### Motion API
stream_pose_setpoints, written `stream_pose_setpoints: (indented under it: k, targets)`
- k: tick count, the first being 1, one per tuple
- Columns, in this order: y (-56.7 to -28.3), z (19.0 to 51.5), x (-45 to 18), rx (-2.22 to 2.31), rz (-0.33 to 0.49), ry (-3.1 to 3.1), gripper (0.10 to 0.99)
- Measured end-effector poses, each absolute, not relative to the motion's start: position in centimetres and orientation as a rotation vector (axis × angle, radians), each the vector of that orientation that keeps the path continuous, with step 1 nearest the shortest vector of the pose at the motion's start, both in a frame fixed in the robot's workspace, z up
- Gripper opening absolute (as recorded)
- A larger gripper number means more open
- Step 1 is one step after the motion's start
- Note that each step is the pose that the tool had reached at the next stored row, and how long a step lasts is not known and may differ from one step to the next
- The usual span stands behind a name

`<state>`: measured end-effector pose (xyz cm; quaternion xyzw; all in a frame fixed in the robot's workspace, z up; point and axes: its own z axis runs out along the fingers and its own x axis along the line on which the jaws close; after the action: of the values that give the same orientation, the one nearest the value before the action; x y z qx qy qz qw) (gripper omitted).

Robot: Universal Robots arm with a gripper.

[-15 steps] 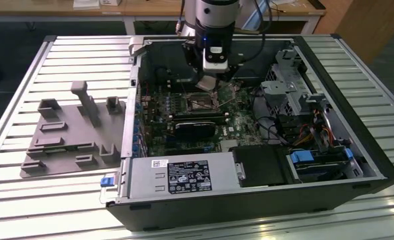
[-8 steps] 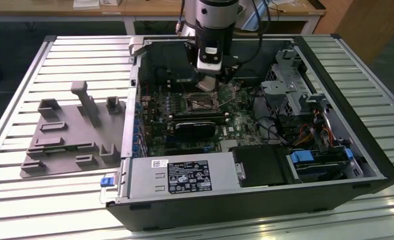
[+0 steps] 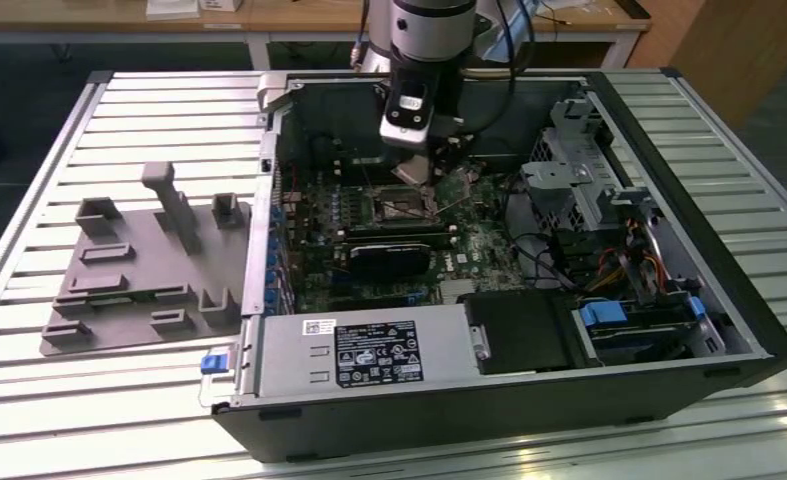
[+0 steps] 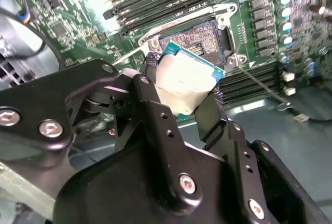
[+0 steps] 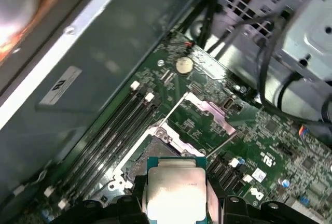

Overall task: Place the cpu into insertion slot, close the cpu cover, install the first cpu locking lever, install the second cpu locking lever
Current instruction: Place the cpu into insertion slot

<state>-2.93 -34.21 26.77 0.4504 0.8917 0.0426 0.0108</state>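
My gripper (image 3: 417, 165) hangs inside the open computer case, just above the motherboard. In both wrist views its black fingers (image 4: 150, 105) are shut on the two sides of the cpu (image 4: 187, 81), a small square chip with a dull metal top (image 5: 175, 189). The chip is tilted, held in the air a little short of the insertion slot (image 4: 199, 35), whose dark centre lies bare (image 3: 400, 205). The cpu cover (image 5: 211, 114) stands swung up beyond the socket. A thin locking lever (image 4: 259, 86) sticks out free beside the socket; another (image 5: 174, 110) rises next to the cover.
A black rectangular block (image 3: 393, 255) sits on the board in front of the socket. Memory slots (image 5: 116, 130) run along one side. A drive cage (image 3: 573, 160) and cables (image 3: 593, 265) fill the exterior view's right. A grey fixture plate (image 3: 140, 270) lies outside the case.
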Motion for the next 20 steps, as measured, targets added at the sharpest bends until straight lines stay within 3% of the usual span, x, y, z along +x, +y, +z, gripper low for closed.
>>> stream_pose_setpoints:
  k: [20]
  targets:
    - [-34.2,25.4,-2.9,1.878,0.124,2.470,0.537]
